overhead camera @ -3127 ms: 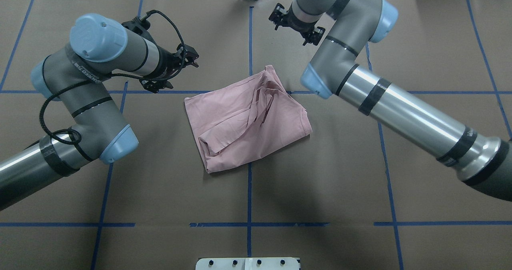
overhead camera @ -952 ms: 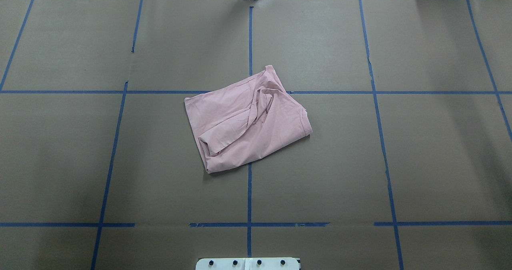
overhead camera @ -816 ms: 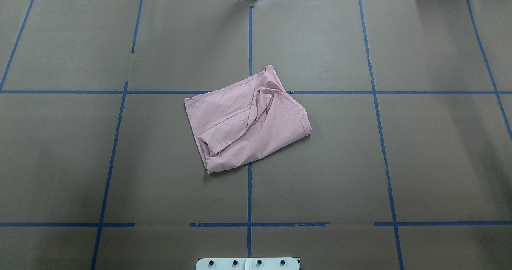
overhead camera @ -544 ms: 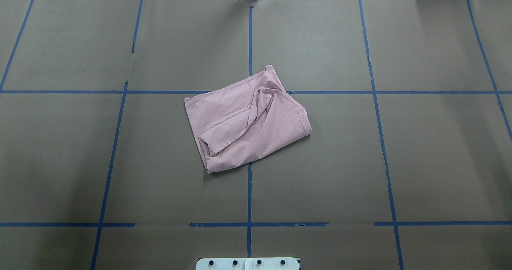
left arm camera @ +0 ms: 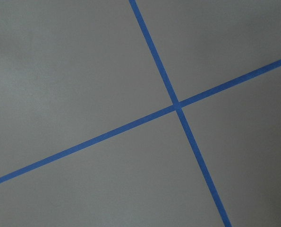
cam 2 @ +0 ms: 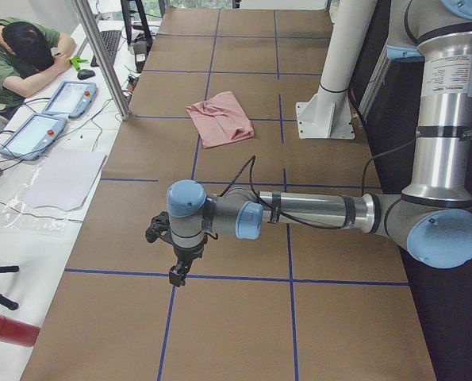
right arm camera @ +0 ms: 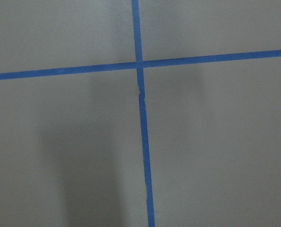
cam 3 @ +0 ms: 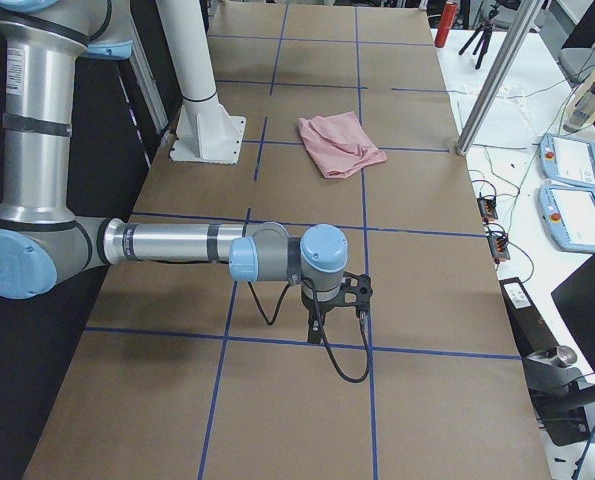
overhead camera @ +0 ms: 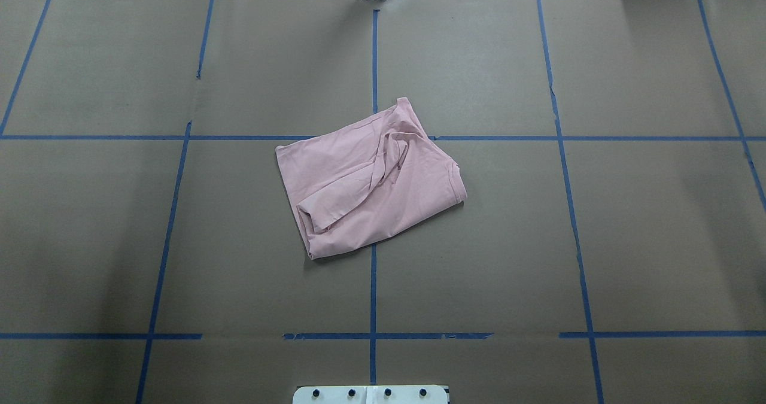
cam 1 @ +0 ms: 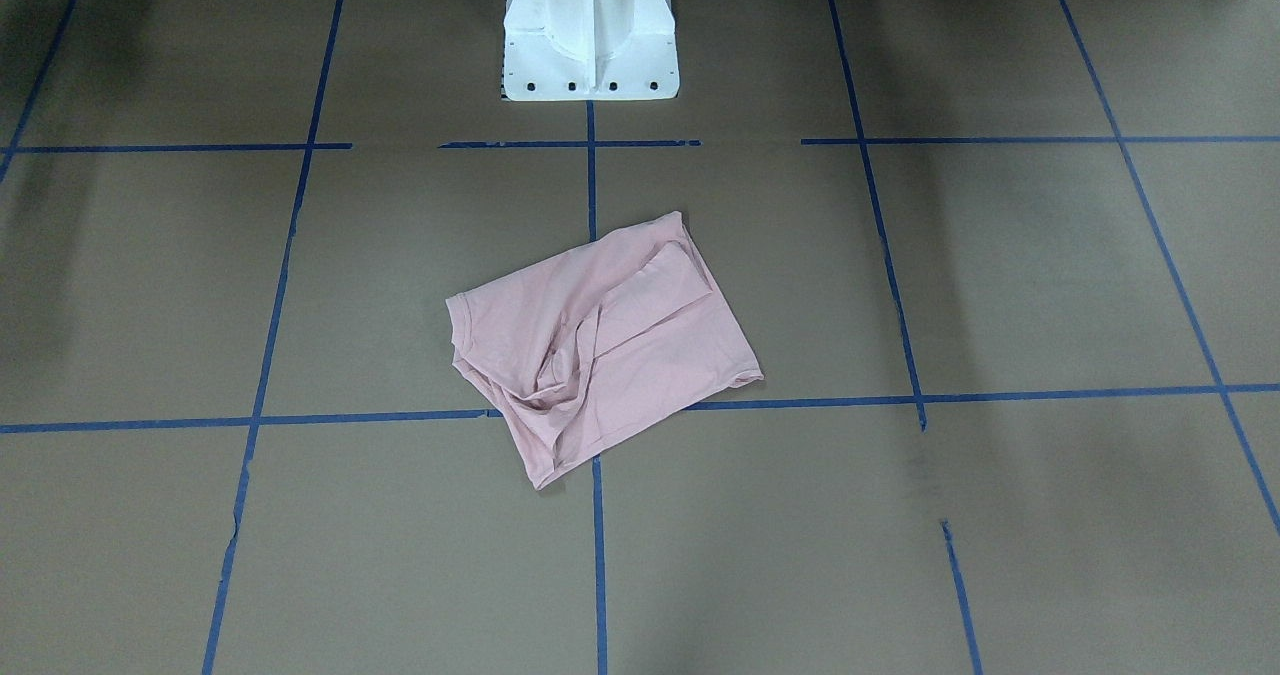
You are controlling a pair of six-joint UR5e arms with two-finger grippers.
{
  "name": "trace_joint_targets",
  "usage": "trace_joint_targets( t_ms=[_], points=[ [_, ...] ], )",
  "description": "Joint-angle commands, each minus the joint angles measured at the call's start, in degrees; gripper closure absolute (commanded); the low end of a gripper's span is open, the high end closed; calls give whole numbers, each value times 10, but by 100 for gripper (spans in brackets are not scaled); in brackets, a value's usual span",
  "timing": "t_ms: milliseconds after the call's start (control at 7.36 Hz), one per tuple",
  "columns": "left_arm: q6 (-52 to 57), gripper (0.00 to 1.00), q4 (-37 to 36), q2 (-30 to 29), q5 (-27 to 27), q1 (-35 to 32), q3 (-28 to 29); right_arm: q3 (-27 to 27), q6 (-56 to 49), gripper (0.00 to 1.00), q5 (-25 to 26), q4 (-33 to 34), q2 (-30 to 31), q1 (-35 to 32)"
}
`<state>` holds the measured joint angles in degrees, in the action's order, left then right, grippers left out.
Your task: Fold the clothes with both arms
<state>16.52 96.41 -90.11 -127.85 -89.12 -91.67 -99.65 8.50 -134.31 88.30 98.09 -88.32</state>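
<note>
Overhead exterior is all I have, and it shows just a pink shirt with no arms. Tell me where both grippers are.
Observer: The left gripper hangs over bare table at the robot's left end, far from the pink shirt.
Operator: Now the right one.
Observer: The right gripper hangs over the opposite end, also far from the shirt.
Operator: Report their jaws.
Observer: Both are wide open. Each wrist camera sees just a tape cross, no cloth.

Soft, even light falls from above, and every view is sharp. Broad faint shadows dim the tabletop [overhead camera: 479, 272] toward both ends.
</note>
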Motion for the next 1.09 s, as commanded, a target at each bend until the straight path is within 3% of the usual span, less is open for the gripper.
trace_joint_targets(
  t_ms=[0, 408, 952],
  points=[
    [-2, 0, -1, 1, 0, 0, 4, 2, -42, 0, 0, -12, -2, 0],
    [-89, 0, 1, 6, -3, 0, 4, 8, -63, 0, -2, -12, -3, 0],
    [-91, 0, 1, 6, -3, 0, 3, 6, -56, 0, -4, -11, -3, 0]
  ],
)
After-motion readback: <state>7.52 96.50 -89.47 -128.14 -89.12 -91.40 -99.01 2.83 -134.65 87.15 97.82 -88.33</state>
